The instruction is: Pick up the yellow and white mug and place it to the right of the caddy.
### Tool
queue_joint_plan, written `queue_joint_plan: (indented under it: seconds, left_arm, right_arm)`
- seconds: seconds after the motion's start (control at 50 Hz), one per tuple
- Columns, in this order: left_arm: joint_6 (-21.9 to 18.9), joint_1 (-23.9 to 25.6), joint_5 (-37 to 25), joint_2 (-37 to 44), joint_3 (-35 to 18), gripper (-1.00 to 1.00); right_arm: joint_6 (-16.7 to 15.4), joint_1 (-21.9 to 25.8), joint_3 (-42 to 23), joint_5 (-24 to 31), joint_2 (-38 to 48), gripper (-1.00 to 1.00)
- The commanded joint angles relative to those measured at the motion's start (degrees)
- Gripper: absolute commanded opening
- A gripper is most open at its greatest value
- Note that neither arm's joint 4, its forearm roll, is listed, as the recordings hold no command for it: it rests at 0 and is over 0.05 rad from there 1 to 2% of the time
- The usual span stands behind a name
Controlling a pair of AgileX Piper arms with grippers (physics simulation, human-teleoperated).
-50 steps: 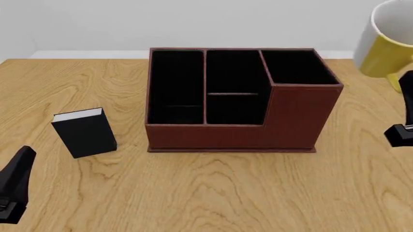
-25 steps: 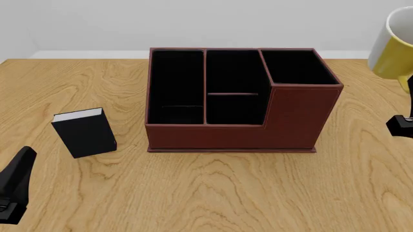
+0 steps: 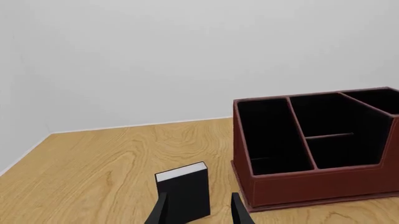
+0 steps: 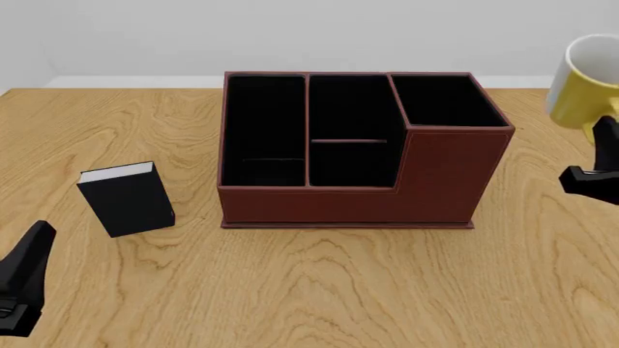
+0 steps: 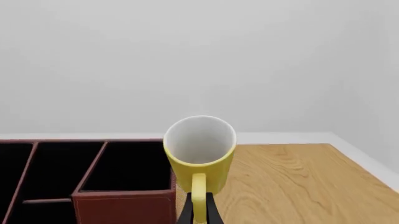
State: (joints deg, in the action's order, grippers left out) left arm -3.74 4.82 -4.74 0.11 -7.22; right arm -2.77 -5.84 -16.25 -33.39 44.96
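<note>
Since half a second ago, the small yellow mug with the white inside (image 4: 584,78) has dropped lower at the right edge of the front view, and my right tool (image 5: 198,212) has come down with it. That tool is clamped on the mug's yellow loop handle, holding it in the air beyond the right end of the large reddish-brown compartmented caddy (image 4: 360,151). My left tool (image 3: 198,210) idles with fingers apart, near the small black book (image 4: 127,197). I judge this the placing step: next I lower the mug upright onto the wooden counter (image 4: 320,290), clear of the caddy's wall, then let go.

I see the mug (image 4: 585,83) cut by the front view's right edge; the right gripper (image 5: 198,212) hides its handle's lower end.
</note>
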Motion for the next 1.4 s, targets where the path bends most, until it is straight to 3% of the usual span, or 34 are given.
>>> queue_joint_plan:
  seconds: [0.02, 0.24, 0.56, 0.86, 1.4]
  left_arm:
    - [-0.08, -0.2, -0.02, -0.02, 0.1, 1.0]
    - [0.01, -0.38, -0.1, -0.05, 0.04, 1.0]
    - [-0.09, -0.49, -0.19, -0.07, -0.03, 1.0]
    - [-0.25, -0.22, -0.48, -0.06, -0.29, 1.0]
    - [-0.45, -0.41, 0.03, -0.08, 0.44, 1.0]
  right_arm:
    - [1.09, -1.96, 0.22, -3.31, 3.78, -1.0]
    - [1.37, -1.98, 1.06, -5.75, 6.81, -1.0]
    - [1.65, -0.9, 4.57, -17.06, 18.89, -1.0]
    - [2.41, -1.45, 5.26, -17.47, 18.78, -1.0]
    - [3.42, -2.36, 7.37, -27.87, 30.23, -1.0]
